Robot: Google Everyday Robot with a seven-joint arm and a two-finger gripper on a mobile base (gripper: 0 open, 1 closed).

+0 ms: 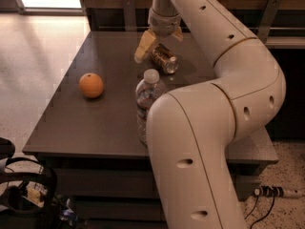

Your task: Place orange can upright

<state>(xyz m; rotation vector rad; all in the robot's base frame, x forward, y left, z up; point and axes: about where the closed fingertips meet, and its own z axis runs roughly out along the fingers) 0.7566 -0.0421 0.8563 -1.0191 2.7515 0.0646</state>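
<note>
The orange can point(165, 59) lies on its side on the dark table point(71, 123), toward the back middle, its silver end facing the front right. My gripper point(147, 48) hangs down from the arm right at the can's left end, touching or almost touching it. The can rests on the table top and is not lifted.
A round orange fruit point(91, 85) sits on the left part of the table. A clear water bottle point(148, 99) with a white cap stands in front of the can, partly hidden by my arm point(205, 142). The arm covers the table's right side. Cables lie on the floor at the right.
</note>
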